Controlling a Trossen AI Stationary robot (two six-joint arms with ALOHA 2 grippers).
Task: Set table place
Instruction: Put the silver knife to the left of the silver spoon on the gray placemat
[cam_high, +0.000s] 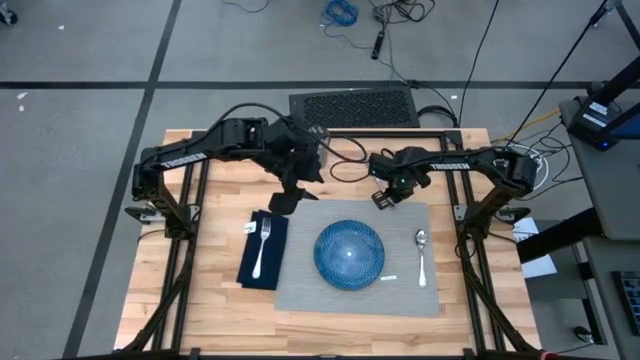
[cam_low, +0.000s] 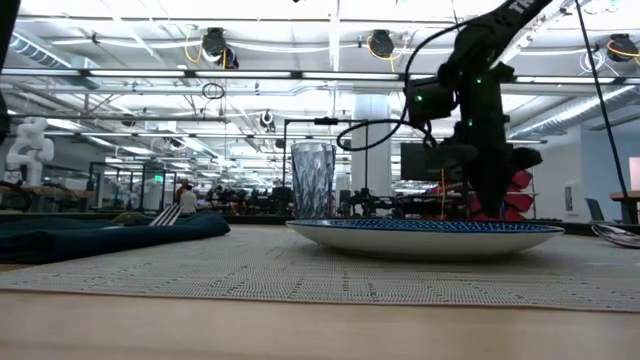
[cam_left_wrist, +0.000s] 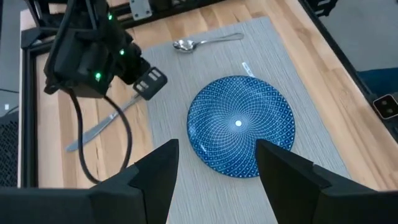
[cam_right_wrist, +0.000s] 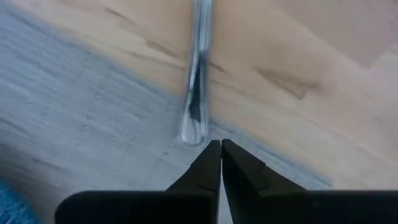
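Right gripper (cam_right_wrist: 220, 149) is shut, empty, beside the knife (cam_right_wrist: 198, 74); misaligned, it's risking nudging it off the placemat (cam_right_wrist: 74, 124). Left gripper (cam_left_wrist: 217, 168) is hovering half open.

arms: my two dark matte jointed arms (cam_high: 215, 142), white lettering
cables: black loops
wrist: green LEDs
fingers: my black angular fingers (cam_left_wrist: 283, 177)

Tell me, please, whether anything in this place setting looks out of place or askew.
The knife looks off: it lies slantwise across the mat's far edge, half on the bare table, not straight beside the plate like the spoon. The right claw is shut right at its end.
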